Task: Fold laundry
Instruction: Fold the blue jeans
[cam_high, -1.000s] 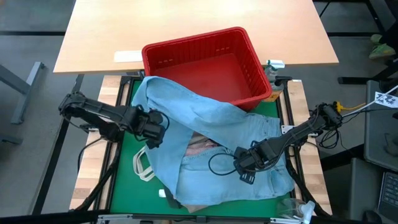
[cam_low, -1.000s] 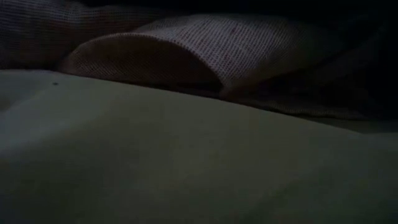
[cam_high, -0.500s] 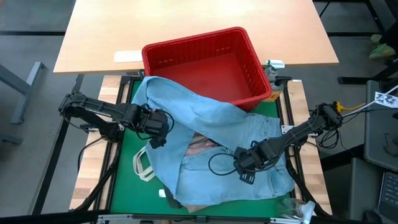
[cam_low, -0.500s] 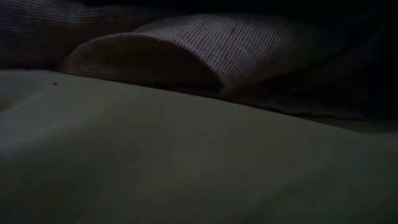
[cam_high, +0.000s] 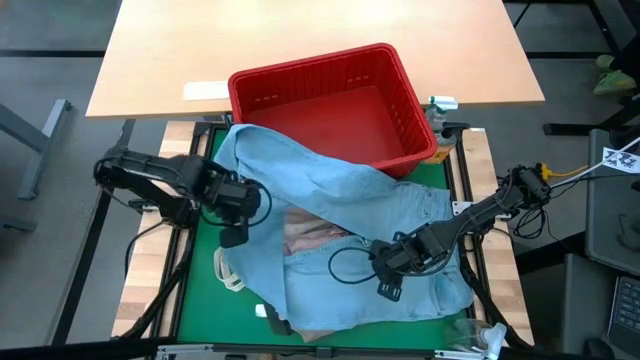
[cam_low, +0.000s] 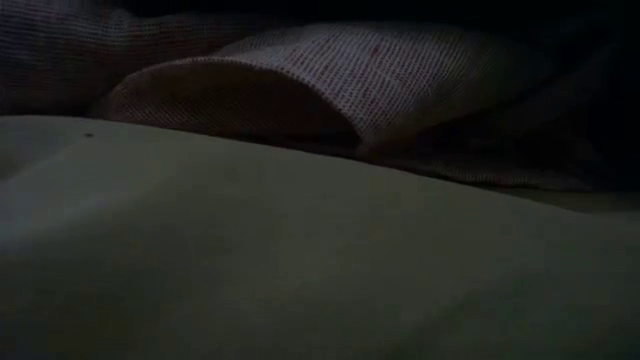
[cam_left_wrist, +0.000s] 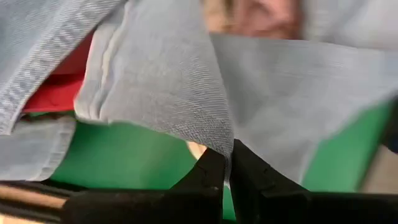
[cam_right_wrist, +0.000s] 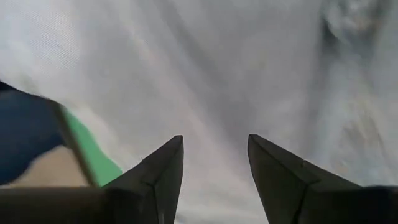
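Both grippers work the light blue denim jeans (cam_high: 340, 190): left gripper (cam_left_wrist: 227, 163) pinches their left-edge fold for lifting, right gripper (cam_right_wrist: 214, 163) hovers agape above.

jeans (cam_high: 350, 215): soft woven denim cloth, matt, fine diagonal ribbing, a stitched seam at the edge
basket (cam_high: 262, 92): red plastic, slightly glossy, walls of open lattice
mat (cam_high: 200, 270): green, smooth and matt, under the jeans
table (cam_high: 300, 40): pale wood, smooth, low sheen, behind the basket
pink top (cam_high: 312, 236): mottled soft cloth, showing under the jeans
left gripper (cam_left_wrist: 227, 167): fingers of dark matt plastic
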